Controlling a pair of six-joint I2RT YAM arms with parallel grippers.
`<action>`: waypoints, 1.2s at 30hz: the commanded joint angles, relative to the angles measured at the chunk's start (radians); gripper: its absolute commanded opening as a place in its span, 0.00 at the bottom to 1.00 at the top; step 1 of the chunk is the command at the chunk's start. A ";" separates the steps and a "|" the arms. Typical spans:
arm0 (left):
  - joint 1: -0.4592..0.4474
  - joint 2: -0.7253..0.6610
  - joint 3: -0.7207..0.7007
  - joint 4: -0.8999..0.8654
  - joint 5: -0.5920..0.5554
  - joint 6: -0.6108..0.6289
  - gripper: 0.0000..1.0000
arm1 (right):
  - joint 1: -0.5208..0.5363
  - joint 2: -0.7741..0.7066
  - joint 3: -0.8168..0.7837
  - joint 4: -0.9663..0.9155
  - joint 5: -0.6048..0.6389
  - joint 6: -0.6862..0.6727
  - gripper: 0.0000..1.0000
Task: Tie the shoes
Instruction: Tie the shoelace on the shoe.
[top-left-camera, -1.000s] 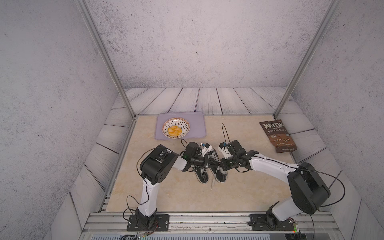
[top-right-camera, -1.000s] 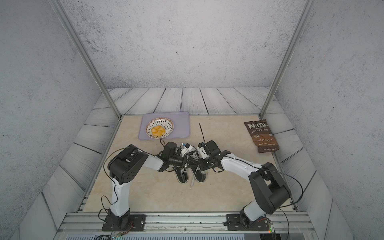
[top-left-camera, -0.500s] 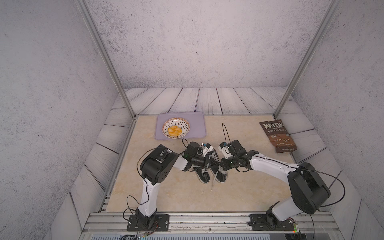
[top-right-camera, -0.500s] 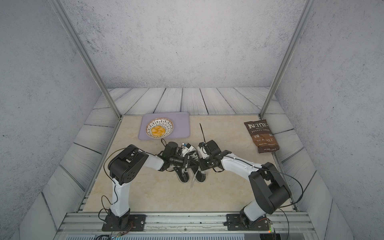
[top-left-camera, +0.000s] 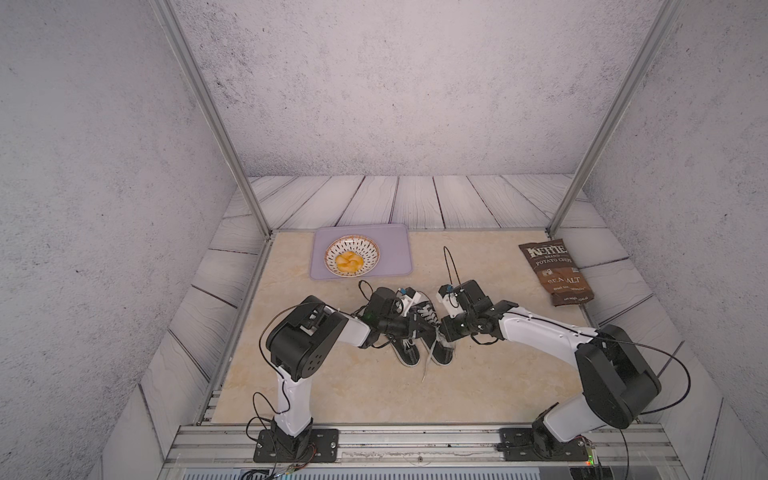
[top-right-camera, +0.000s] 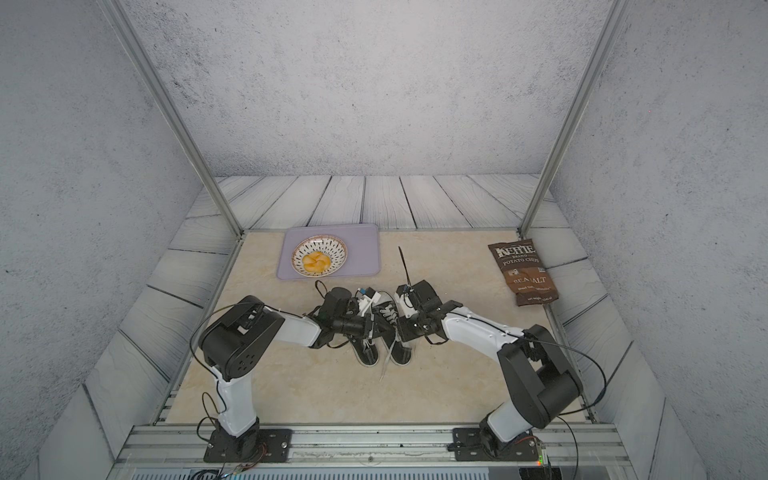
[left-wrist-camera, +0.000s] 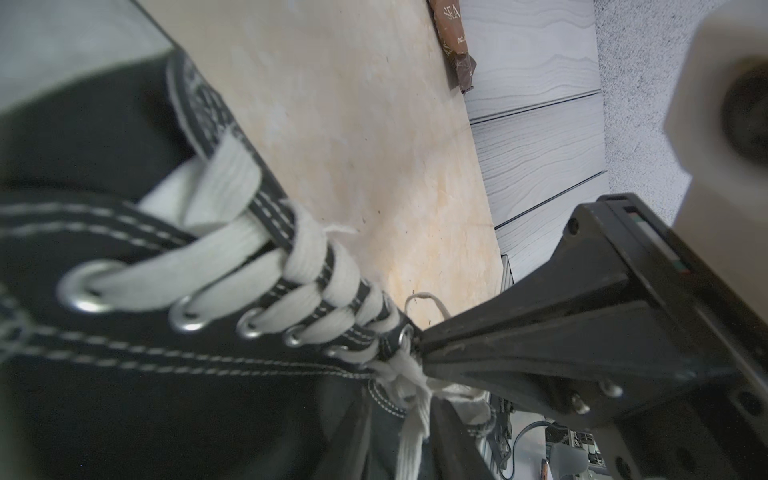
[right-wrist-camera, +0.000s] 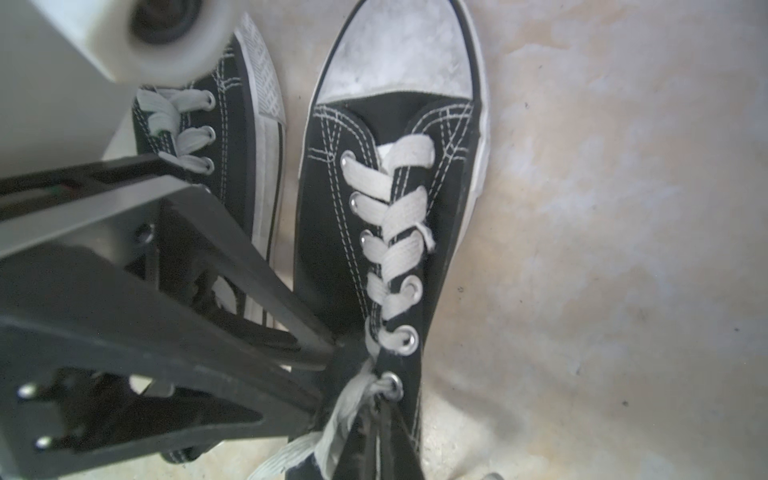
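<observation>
Grey textured walls (top-left-camera: 374, 104) enclose a beige table (top-left-camera: 357, 390). On the far side, a lilac tray (top-left-camera: 392, 249) carries a patterned bowl (top-left-camera: 366, 247) of orange chips (top-left-camera: 349, 262). A brown chip bag (top-left-camera: 555, 270) lies flat, well off toward the right arm's side.

Both shoes stand on their soles side by side mid-table, and both arms converge over them in both top views. Both sets of tips meet at the top eyelets of the right-side shoe (top-left-camera: 442, 354). The left-side shoe (top-left-camera: 409, 354) sits partly under the left arm's wrist.

The right fingers (right-wrist-camera: 395, 444) are clenched with their tips at the top eyelet (right-wrist-camera: 392, 384). They appear to pinch the white lace (right-wrist-camera: 399, 232) where it leaves the eyelets (the contact itself is only partly visible).

The left fingers (left-wrist-camera: 357, 432) are parted, with their tips just beside the right pair's tips. One lace strand runs through the gap and is not visibly squeezed.

A loose lace end (top-left-camera: 424, 370) trails on the table between the two shoes, toward the arm bases.
</observation>
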 joint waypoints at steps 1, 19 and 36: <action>-0.009 -0.019 0.010 -0.080 -0.024 0.043 0.20 | -0.001 -0.050 -0.009 -0.011 0.008 -0.006 0.10; -0.036 0.065 0.078 -0.108 0.038 0.047 0.04 | -0.001 -0.040 -0.028 -0.001 0.006 -0.002 0.10; -0.040 0.083 0.084 -0.058 0.053 0.033 0.21 | -0.002 -0.034 -0.028 -0.001 0.006 0.000 0.10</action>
